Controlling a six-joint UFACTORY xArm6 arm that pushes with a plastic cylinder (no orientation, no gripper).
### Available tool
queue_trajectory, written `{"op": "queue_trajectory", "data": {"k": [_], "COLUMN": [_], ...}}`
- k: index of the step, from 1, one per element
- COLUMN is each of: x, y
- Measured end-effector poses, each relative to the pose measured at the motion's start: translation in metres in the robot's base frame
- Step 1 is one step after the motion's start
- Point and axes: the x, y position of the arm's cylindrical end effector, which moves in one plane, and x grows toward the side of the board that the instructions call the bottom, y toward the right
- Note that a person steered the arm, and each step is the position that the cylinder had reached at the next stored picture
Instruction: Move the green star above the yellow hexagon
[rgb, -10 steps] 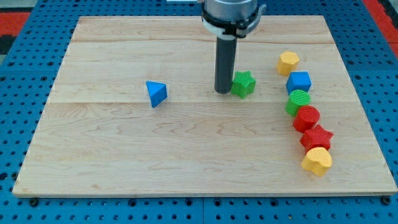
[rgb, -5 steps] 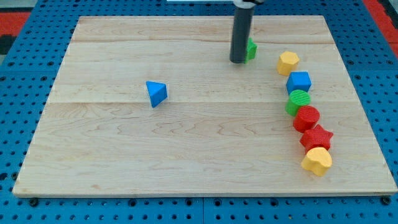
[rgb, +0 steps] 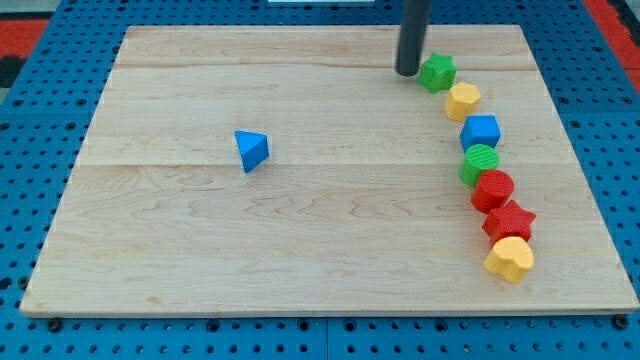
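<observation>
The green star (rgb: 437, 72) lies near the view's top right, just up and left of the yellow hexagon (rgb: 463, 101), the two nearly touching. My tip (rgb: 407, 72) stands on the board right against the star's left side. The dark rod rises from it out of the view's top.
Below the hexagon a curved row runs down the right side: blue cube (rgb: 481, 132), green cylinder (rgb: 480, 163), red cylinder (rgb: 493, 189), red star (rgb: 509, 220), yellow heart (rgb: 511, 259). A blue triangle (rgb: 251, 150) lies alone left of centre. The wooden board (rgb: 300, 250) rests on blue pegboard.
My tip has pushed the green star from the board's middle up and to the right, to a spot beside the yellow hexagon. The other blocks have not moved.
</observation>
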Motion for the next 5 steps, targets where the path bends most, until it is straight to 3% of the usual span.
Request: {"op": "queue_trajectory", "data": {"k": [2,4,5], "x": [-0.02,-0.037,0.01], "y": [0.014,-0.168,-0.271]}}
